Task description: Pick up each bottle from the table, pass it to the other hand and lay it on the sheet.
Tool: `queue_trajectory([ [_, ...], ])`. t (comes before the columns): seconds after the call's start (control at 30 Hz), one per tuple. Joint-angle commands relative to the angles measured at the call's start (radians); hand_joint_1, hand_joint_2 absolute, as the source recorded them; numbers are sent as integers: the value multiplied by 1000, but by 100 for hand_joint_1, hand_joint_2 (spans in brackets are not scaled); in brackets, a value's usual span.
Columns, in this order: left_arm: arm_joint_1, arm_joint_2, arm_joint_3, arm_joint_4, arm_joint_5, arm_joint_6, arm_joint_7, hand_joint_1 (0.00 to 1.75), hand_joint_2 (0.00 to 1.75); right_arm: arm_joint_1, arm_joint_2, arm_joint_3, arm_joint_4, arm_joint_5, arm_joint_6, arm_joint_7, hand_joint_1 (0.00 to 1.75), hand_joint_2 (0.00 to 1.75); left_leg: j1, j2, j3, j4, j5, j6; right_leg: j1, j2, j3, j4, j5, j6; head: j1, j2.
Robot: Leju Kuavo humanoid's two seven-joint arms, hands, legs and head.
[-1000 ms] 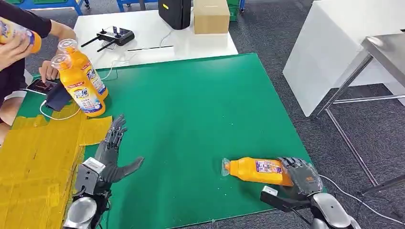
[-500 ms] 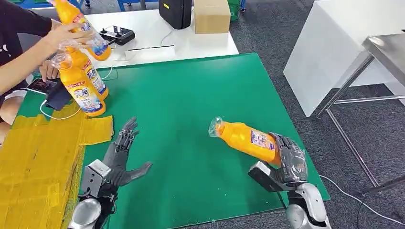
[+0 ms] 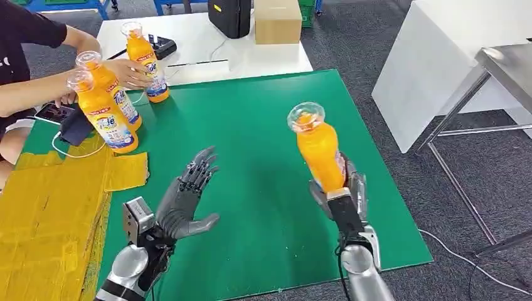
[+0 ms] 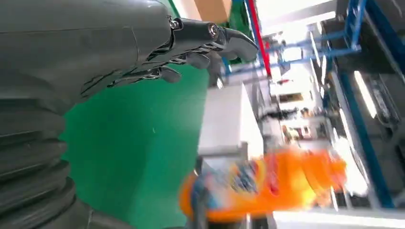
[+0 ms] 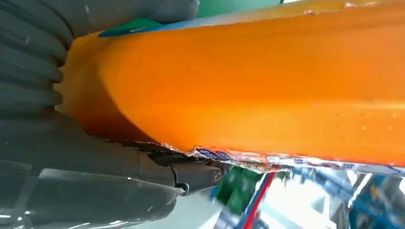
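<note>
My right hand (image 3: pixel 344 188) grips an orange bottle (image 3: pixel 318 148) by its lower part and holds it upright above the green table (image 3: pixel 251 125), clear cap up. The right wrist view has the bottle's orange body (image 5: pixel 267 81) lying across my fingers (image 5: pixel 143 171). My left hand (image 3: pixel 182 199) is raised over the table to the bottle's left, fingers spread, holding nothing. From the left wrist, the fingers (image 4: pixel 191 38) stretch out and the bottle (image 4: pixel 262 183) appears blurred beyond them. The yellow sheet (image 3: pixel 50 207) covers the table's left part.
Two orange bottles (image 3: pixel 103 110) stand at the table's far left. A person's hand (image 3: pixel 128 72) holds a third bottle (image 3: pixel 145 59) upright at the back edge. A phone and cable lie nearby. A white table with a controller (image 3: pixel 154 45), black box and carton stands behind.
My right hand lifted the bottle off the table and turned it from lying to upright. My left hand rose and moved toward it. The person set a third bottle down at the back left.
</note>
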Motion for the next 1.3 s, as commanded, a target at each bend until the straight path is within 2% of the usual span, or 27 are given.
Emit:
queue_trajectory([
  [0.03, -110, 21, -88, 137, 33, -10, 7, 0, 175, -136, 85, 143, 302, -51, 51, -32, 175, 175, 2, -1, 4, -1, -1, -1, 1, 3, 4, -1, -1, -1, 0, 0],
  [0.17, -146, 17, -100, 168, 45, 8, 10, 0, 175, -164, 113, 275, 345, -74, 80, -53, 175, 175, 2, 1, 2, 0, -1, -1, 1, 4, 2, 0, 0, 0, 0, 0],
  [0.2, -148, 17, -97, 173, 44, 15, 11, 0, 175, -164, 115, 296, 337, -73, 85, -54, 175, 175, 4, 0, 6, 0, -3, -2, 3, 6, 6, 0, -1, -1, 0, 0],
  [0.23, -148, 19, -96, 174, 44, 15, 11, 0, 175, -165, 118, 299, 336, -70, 83, -53, 175, 175, 2, 0, 3, -1, -1, -1, 2, 3, 3, -1, 0, -1, 0, 0],
  [0.53, -188, -4, -58, 269, -61, 162, 26, 0, 175, -143, 83, 506, 210, -46, 125, -22, 175, 175, 1, -2, 2, 0, -1, -1, 1, 1, 2, 0, -1, 0, 0, 0],
  [0.57, -193, -7, -59, 282, -103, 216, 38, 0, 175, -147, 76, 526, 206, -45, 125, -18, 175, 175, 1, -2, 1, 0, 0, -1, 1, 1, 1, 0, 0, 0, 0, 0],
  [0.97, -199, -37, -22, 321, -120, 281, 33, 0, 175, -151, 62, 576, 197, -38, 130, -12, 175, 175, 2, -3, 2, 0, -1, -1, 1, 1, 3, 0, -1, 0, 0, 0],
  [1.0, -196, -41, -14, 318, -118, 290, 27, 166, 175, -151, 60, 577, 199, -40, 128, -9, 175, 175, 2, -4, 4, 0, -2, -2, 2, 2, 5, 0, -2, -1, 1, 0],
  [1.03, -194, -42, -10, 316, -116, 290, 25, 175, 175, -150, 59, 576, 202, -45, 124, -6, 175, 175, 1, -2, 1, 0, -1, -1, 1, 1, 1, 0, -1, 0, 0, 0],
  [1.17, -191, -44, 0, 307, -107, 291, 22, 175, 175, -146, 53, 569, 213, -52, 118, -5, 175, 175, 1, -2, 0, -1, 0, -1, 1, 1, 1, 0, -1, 0, 0, 0],
  [1.2, -191, -46, 5, 308, -91, 281, 19, 175, 175, -147, 53, 568, 221, -54, 117, -5, 175, 175, 3, -4, 5, 0, -2, -2, 2, 2, 6, -1, -2, -1, 0, 0],
  [1.3, -190, -48, 16, 311, -61, 265, 16, 175, 175, -149, 54, 567, 233, -57, 112, -5, 175, 175, 2, -3, 2, 0, -1, -1, 1, 1, 3, -1, -1, 0, 0, 0],
])
